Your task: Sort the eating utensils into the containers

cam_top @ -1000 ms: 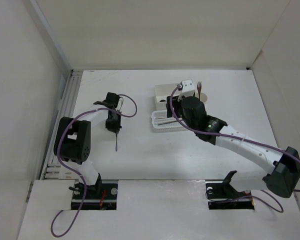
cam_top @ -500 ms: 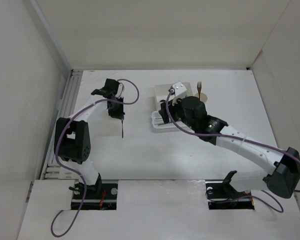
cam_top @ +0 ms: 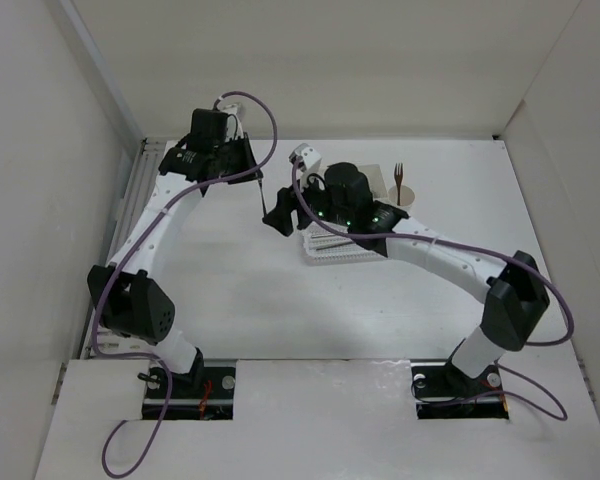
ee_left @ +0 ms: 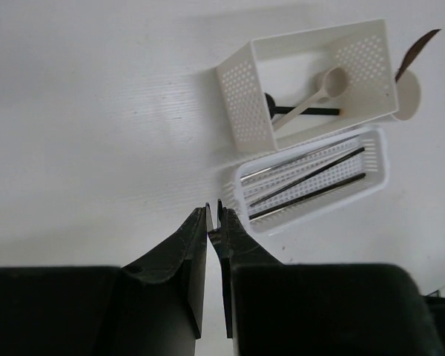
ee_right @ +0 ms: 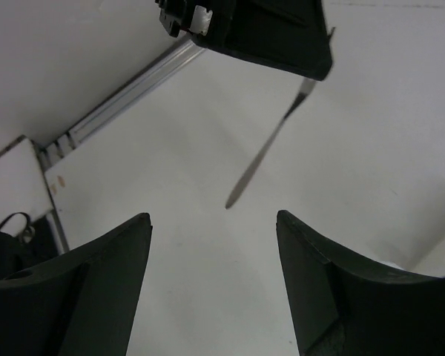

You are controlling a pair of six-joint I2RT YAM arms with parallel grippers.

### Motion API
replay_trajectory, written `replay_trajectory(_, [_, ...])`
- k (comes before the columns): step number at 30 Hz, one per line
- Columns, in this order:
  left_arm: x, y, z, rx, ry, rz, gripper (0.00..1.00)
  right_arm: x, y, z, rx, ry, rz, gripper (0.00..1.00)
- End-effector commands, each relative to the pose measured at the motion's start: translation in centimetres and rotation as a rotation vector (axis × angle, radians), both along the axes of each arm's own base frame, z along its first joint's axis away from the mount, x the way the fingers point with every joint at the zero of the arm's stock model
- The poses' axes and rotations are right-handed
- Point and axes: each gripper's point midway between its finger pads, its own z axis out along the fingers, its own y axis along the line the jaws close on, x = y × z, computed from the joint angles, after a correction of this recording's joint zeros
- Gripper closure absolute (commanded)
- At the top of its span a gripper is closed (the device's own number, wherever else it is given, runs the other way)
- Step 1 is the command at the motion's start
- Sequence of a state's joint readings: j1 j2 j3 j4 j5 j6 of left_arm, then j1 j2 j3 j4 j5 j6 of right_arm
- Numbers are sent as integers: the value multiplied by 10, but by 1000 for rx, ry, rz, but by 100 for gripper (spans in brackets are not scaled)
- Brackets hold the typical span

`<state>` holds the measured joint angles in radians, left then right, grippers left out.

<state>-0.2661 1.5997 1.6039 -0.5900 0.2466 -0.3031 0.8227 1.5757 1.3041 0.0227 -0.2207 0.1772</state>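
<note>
The left claw (ee_left: pixel 213 213) is clenched on one metal utensil; its fingers are pressed nearly together, and the thin handle hangs slanting down from them, its tip above the bare table (ee_left: pixel 96 111) and touching nothing. This claw is held high over the far left part of the table, with the containers below it and off to its right. The basket (ee_left: pixel 379 172) lies there with several dark and silvery chopsticks (ee_left: pixel 308 182) laid lengthwise in it. Just beside the basket, on its far side, stands the box (ee_left: pixel 245 96), which holds the cream spoon (ee_left: pixel 320 90) and a dark piece (ee_left: pixel 304 111) lying under the spoon's handle; whether that piece is a fork cannot be told. The cup (ee_left: pixel 408 100) stands against the box's right end with a dark fork (ee_left: pixel 417 50) standing upright in it. The right claw (ee_right: pixel 212 216) is released, fingers spread wide and empty, raised above the table just left of the basket and facing the hanging utensil and the left claw. Behind them a metal rail (ee_right: pixel 133 96) runs along the table's left edge, with white walls around.
</note>
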Motion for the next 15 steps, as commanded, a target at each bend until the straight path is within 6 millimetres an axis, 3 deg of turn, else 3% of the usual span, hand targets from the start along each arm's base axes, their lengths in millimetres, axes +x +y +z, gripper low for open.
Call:
replay_trajectory(1, [-9, -13, 54, -79, -106, -26, 100, 12, 16, 41, 161, 40, 42, 26])
replay_trajectory(10, [-16, -18, 54, -105, -92, -27, 100, 39, 35, 12, 201, 165, 36, 33])
replay_trajectory(15, [-25, -24, 49, -123, -61, -40, 100, 42, 39, 17, 243, 134, 44, 55])
